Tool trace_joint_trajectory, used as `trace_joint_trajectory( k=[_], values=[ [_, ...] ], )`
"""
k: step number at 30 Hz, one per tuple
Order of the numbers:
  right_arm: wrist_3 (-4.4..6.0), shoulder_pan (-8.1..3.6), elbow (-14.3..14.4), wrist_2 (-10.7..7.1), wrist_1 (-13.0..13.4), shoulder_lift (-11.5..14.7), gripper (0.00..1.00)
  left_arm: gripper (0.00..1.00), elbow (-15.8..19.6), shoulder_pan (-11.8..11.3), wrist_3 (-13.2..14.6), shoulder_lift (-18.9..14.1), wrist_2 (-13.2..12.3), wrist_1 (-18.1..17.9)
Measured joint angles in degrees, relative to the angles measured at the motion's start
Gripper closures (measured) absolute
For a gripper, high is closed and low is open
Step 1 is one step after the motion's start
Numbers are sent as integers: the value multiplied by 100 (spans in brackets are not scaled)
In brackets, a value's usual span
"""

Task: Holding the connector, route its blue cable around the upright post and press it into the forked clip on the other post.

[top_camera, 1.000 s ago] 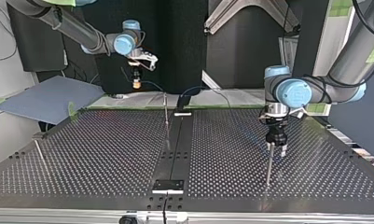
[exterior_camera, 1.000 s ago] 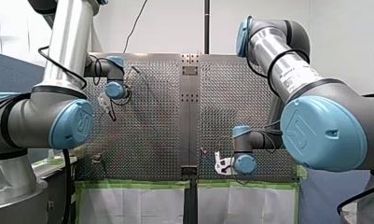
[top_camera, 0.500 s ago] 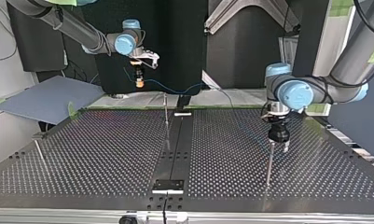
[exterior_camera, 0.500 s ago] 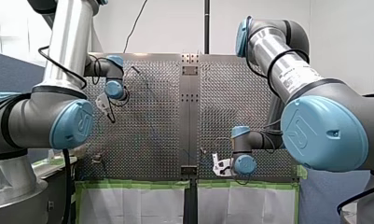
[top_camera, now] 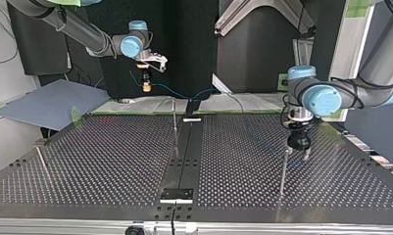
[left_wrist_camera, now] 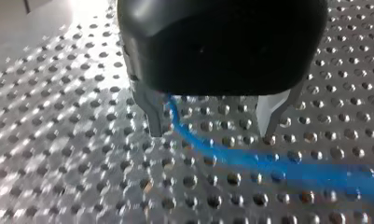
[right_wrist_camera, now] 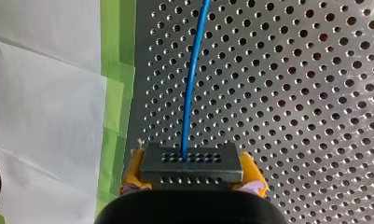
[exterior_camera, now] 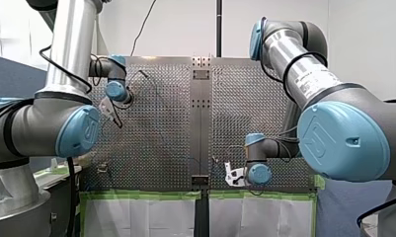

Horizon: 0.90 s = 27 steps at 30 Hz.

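Observation:
My right gripper [right_wrist_camera: 191,184] has its yellow pads shut on a dark grey connector [right_wrist_camera: 191,162], and the blue cable [right_wrist_camera: 190,84] runs straight ahead from it over the perforated plate. The top view shows this gripper [top_camera: 146,84] raised at the back left, its cable [top_camera: 177,93] sagging toward the middle. My left gripper [left_wrist_camera: 215,126] is open; its metal fingers [left_wrist_camera: 155,115] straddle the blue cable [left_wrist_camera: 250,158], which passes close by one finger. At the top view's right that gripper [top_camera: 298,152] hangs just beside a thin upright post [top_camera: 282,171].
Another thin post [top_camera: 174,120] stands near the plate's centre strip [top_camera: 184,161] and a third [top_camera: 41,159] at the top view's left. Green tape and white sheeting [right_wrist_camera: 49,93] border the plate beside my right gripper. A blue-grey board [top_camera: 52,103] lies at the back left.
My left gripper has shifted toward the top view's right, beside its post. My right gripper dropped slightly with the connector, and the blue cable now shows sagging toward the middle.

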State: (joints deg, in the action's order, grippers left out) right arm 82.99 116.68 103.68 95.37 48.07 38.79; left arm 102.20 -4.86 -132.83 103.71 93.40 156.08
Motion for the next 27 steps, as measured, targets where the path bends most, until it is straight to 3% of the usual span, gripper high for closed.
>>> trace_joint_trajectory(
  k=[12, 27],
  values=[
    [0, 12, 1, 0, 2, -6, 100, 0, 5, -164, -464, -4, 215, 170],
    [0, 56, 3, 0, -6, -13, 100, 0, 8, -257, -174, -139, 390, 466]
  ],
)
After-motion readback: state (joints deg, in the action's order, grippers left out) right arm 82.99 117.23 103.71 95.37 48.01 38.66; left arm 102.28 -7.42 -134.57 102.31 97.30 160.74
